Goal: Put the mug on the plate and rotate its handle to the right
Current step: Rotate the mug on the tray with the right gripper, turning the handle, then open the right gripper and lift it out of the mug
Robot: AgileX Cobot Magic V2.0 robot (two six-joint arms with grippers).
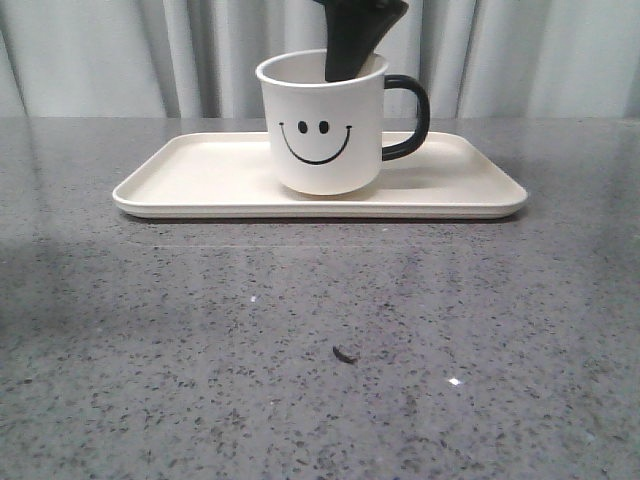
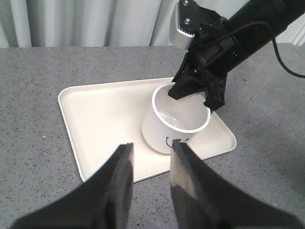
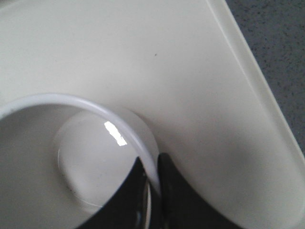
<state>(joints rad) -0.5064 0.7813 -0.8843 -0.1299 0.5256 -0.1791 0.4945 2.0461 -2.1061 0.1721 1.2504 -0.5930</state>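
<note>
The white mug [image 1: 322, 125] with a black smiley face stands upright on the cream plate [image 1: 200, 170], near its middle. Its black handle [image 1: 410, 118] points to the right in the front view. My right gripper [image 3: 152, 167] is shut on the mug's rim, one finger inside and one outside; it comes down into the mug from above [image 1: 355, 40]. The left wrist view shows the mug [image 2: 178, 121], the plate [image 2: 105, 119] and the right arm [image 2: 214, 62] on it. My left gripper [image 2: 151, 149] is open and empty, hovering over the table in front of the plate.
The grey speckled table [image 1: 320, 350] stretches in front of the plate, with a small dark speck [image 1: 345, 353] on it. Grey curtains [image 1: 120, 55] hang behind the table's far edge.
</note>
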